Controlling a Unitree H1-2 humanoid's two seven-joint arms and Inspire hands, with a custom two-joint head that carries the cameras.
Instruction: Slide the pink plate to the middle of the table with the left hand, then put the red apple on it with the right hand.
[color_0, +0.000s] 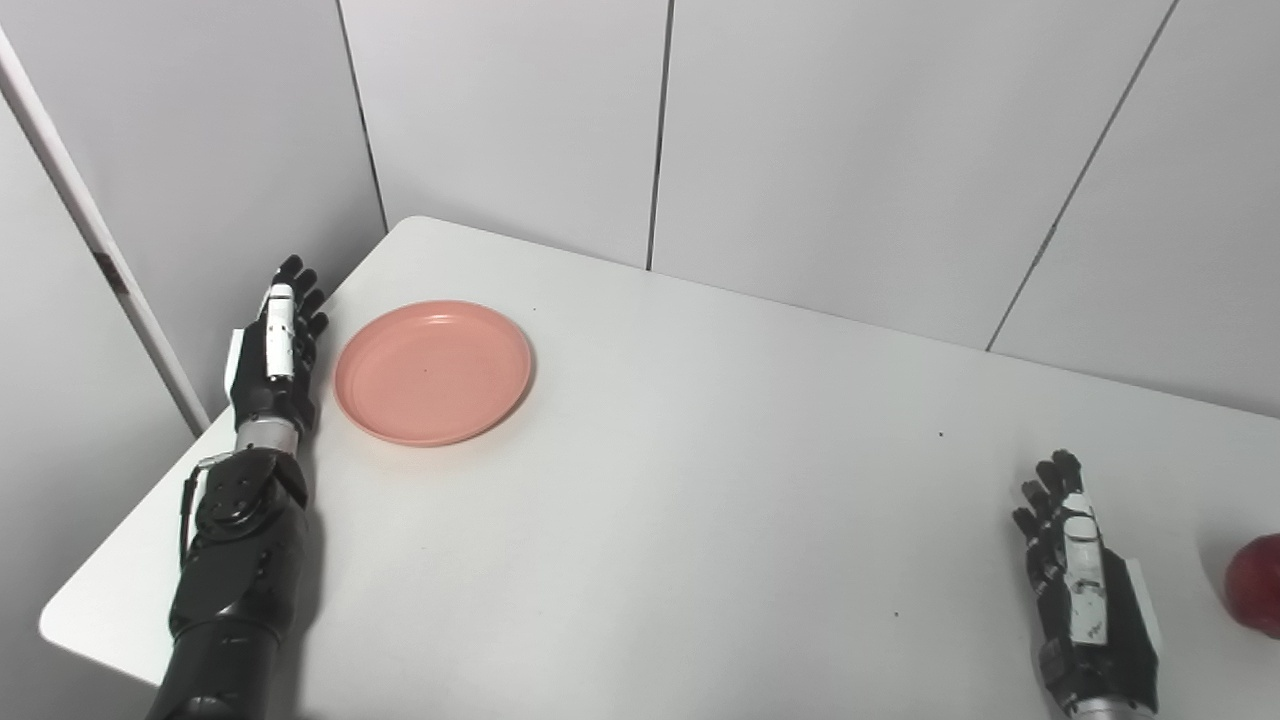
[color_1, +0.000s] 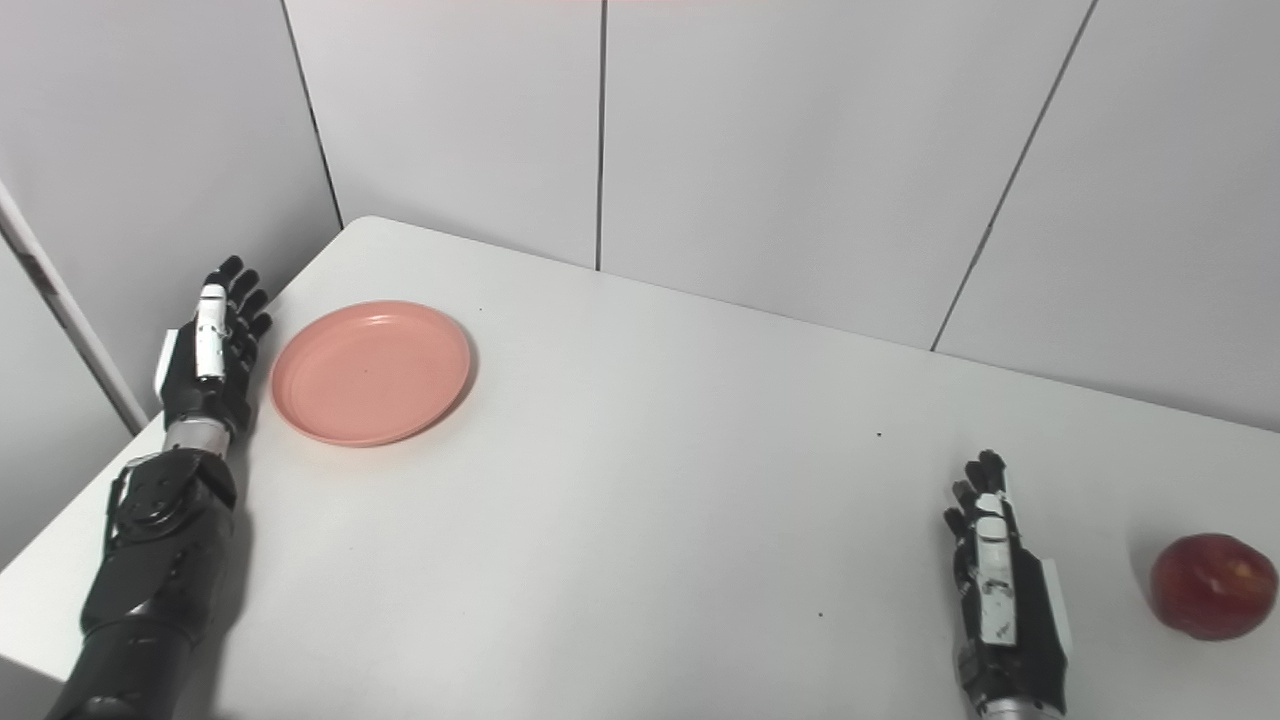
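Two black robot hands rest on the white table (color_1: 640, 480), fingers extended and slightly apart, holding nothing: the left hand (color_0: 272, 355) just beside the round pink plastic plate (color_0: 433, 371) near the far left corner, the right hand (color_1: 1000, 590) near the shiny red apple (color_1: 1212, 585) at the right edge

big white table with a rounded corner (color_0: 700, 480), a few tiny dark specks on its top, plain grey wall panels (color_0: 850, 140) behind, thin dark lines between them
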